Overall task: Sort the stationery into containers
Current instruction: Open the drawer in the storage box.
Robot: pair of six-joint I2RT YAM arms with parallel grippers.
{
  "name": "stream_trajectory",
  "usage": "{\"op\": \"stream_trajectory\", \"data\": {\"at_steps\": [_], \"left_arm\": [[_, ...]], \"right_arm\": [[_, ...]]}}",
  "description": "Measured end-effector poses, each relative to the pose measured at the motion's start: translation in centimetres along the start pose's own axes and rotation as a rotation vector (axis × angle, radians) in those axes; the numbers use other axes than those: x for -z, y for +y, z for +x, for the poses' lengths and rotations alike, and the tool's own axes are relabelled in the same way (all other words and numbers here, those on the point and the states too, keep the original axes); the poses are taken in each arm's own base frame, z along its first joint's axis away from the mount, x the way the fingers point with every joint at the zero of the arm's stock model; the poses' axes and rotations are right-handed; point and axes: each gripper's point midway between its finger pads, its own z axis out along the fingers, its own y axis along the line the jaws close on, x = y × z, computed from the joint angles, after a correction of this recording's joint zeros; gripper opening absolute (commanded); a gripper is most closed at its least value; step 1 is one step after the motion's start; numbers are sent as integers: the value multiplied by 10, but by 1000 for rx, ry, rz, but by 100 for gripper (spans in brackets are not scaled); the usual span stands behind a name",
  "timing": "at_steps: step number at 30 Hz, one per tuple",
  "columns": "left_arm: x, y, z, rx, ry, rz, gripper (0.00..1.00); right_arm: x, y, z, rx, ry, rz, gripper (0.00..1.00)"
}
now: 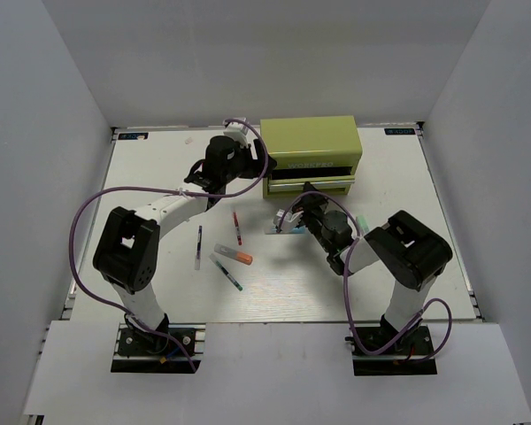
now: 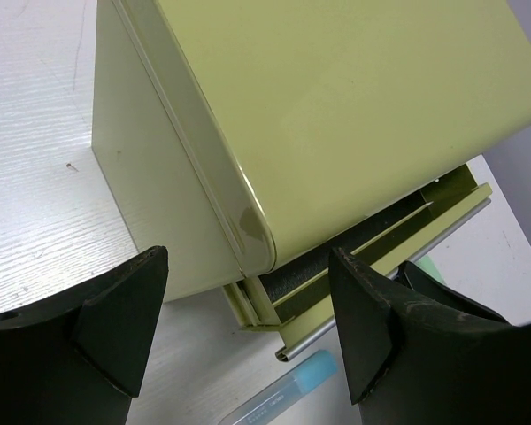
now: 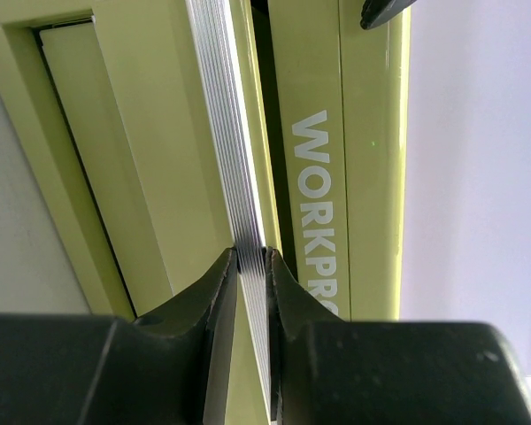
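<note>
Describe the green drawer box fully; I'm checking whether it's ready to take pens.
The olive-green box, seemingly painted metal with white lettering starting WORKPR, sits upright far back on the table. One front drawer is pulled partly out. The right gripper pinches its silver handle strip; the left gripper hangs open at the box's left corner.

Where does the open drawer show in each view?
Top external: open drawer just above centre, at the olive-green box front.
Left wrist: lower middle, slanting up to the right.
Right wrist: left half, handle pinched by the right gripper.
Shared landmark: that box.
</note>
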Motion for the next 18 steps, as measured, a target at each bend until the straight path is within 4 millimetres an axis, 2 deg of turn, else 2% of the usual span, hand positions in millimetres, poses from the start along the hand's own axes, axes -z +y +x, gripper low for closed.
{"op": "stream_trajectory", "data": {"at_steps": [4,5,8,12,18], "left_arm": [[0,0,-1,0,1,0,83],[0,0,-1,0,0,0,83],[0,-1,-2,-1,-1,1,84],[0,-1,-2,-1,-1,1,84],[6,-3,-5,-1,-6,2,86]], "right_arm": [[4,0,-2,1,4,-1,0],[4,0,-2,1,5,-1,13],[4,0,-1,-2,8,-1,43],[12,10,4,-10,34,-30,57],[31,20,10,-15,59,-70,63]]}}
